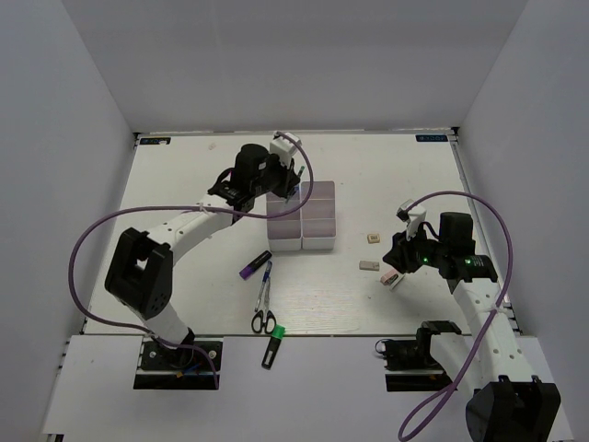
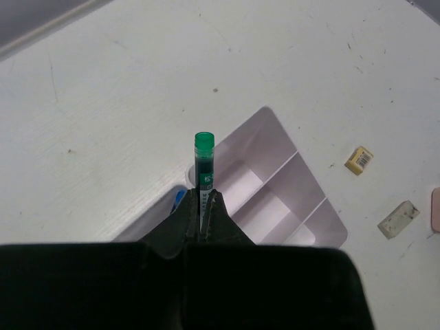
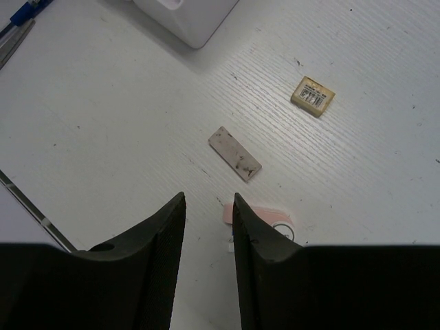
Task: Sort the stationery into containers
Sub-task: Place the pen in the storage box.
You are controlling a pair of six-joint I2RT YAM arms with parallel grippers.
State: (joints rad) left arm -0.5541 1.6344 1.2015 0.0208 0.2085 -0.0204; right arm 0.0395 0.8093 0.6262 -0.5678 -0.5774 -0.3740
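**Green marker poised over the bins, right arm above the erasers**

White walls close in a white table [image 1: 184, 184], and on it the block of pale bins [image 1: 319, 241] sits mid-table, under the reach of the left arm. The left gripper [image 2: 204, 199] is clamped on a green marker [image 2: 204, 161], with the fingers pinched on the labelled barrel and the cap end sticking straight out ahead of them. In the left wrist view the cap sits over the middle of the far edge of the bins [image 2: 275, 206]; which compartment lies beneath it I cannot tell. The compartments run at a slant to the marker's long axis. To my eye, the release turns on bringing that axis in line with a compartment, so that the marker does not bridge a rim.

The right gripper [image 3: 208, 206] hangs with its fingers parted and holds nothing. A pink-white piece [image 3: 265, 214] lies just beside its right finger. A grey eraser [image 3: 234, 152] is just beyond, and a beige eraser [image 3: 313, 94] is farther out.

Loose on the table near the left arm are a purple marker [image 1: 255, 265], a blue pen [image 1: 265, 279] and scissors [image 1: 263, 319]. A second green-capped marker [image 1: 272, 347] lies at the front edge.
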